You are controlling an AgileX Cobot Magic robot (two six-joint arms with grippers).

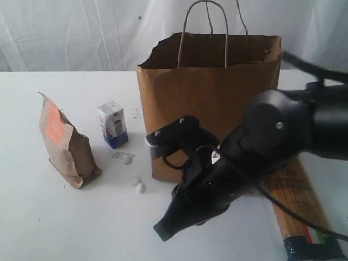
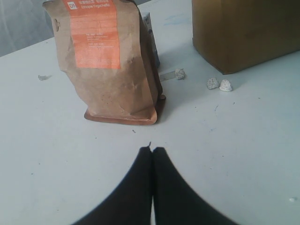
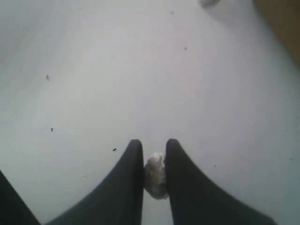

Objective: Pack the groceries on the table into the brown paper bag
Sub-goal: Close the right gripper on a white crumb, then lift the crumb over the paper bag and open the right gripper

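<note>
R gripper [image 3: 154,146] is clamped on a small whitish lump [image 3: 155,177], crumpled-looking, pinched between both fingertips; can't tell if it's off the table [image 1: 49,217] or touching it. From the exterior cam I see the R arm reaching across the middle, dipping low over bare tabletop toward the near edge, in front of the brown paper bag [image 1: 209,100]. L gripper [image 2: 152,151] has its fingers pressed together w/ nothing between them, over bare table a little short of the brown orange-labelled pouch [image 2: 110,61]. The pouch stands upright toward the left edge, label facing my L wrist cam. The small white-blue carton [image 1: 113,125] stands upright just behind it, between pouch and bag, apart from both. Two more white lumps [image 1: 138,185] lie side by side near the bag's front left corner, plus a flat scrap of wrapper [image 1: 125,158] near the carton. The bag stands upright toward the far edge, approx mid-table, mouth open, ragged rim, both loop handles up. The long spaghetti packet [image 1: 296,206] lies flat toward the near right corner, partly hidden by the R arm, its dark end at the near edge.
</note>
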